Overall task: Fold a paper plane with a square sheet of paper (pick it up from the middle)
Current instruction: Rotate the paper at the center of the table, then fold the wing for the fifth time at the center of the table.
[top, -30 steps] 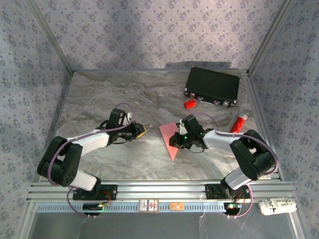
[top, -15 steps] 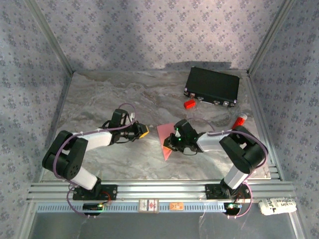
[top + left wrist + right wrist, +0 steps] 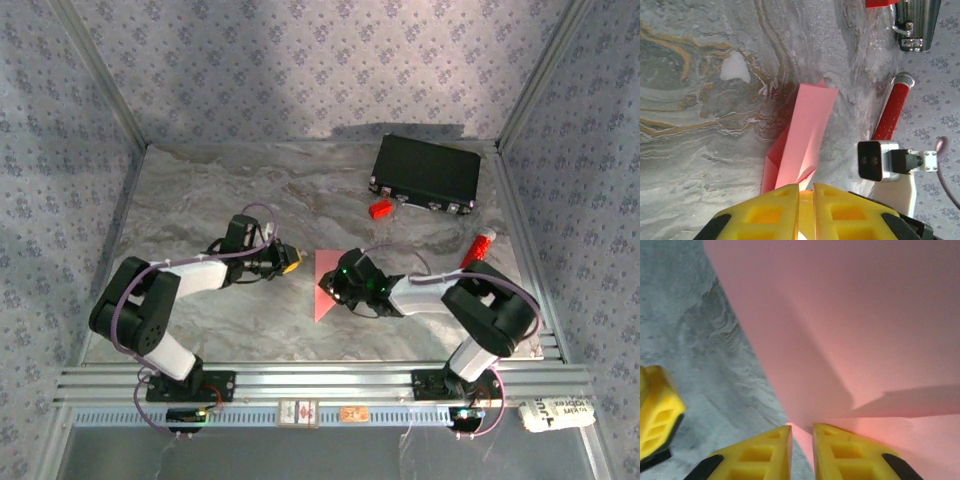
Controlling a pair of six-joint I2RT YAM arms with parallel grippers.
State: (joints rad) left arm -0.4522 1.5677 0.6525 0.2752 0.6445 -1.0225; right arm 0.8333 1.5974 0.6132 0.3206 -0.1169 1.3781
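Pink paper is lying folded on the marble table, a little right of the middle, tapering to a point on its near side. The right wrist view is showing a crease running across its surface.

The right gripper is reaching in low from the right and lying over the paper. Its yellow fingers are sitting slightly apart with the paper's edge showing in the gap between them, so it is not pinching the paper.

The left gripper is hovering just left of the paper, pointing at it and not touching it. Its fingers are pressing almost together, leaving a narrow gap, and are holding nothing. From its wrist camera the paper is stretching away as a long, narrow folded strip.

Farther right, a red-and-white tube is lying near the table's right edge. Beyond the paper, a small red block is sitting just in front of a black case, which is lying at the far right.
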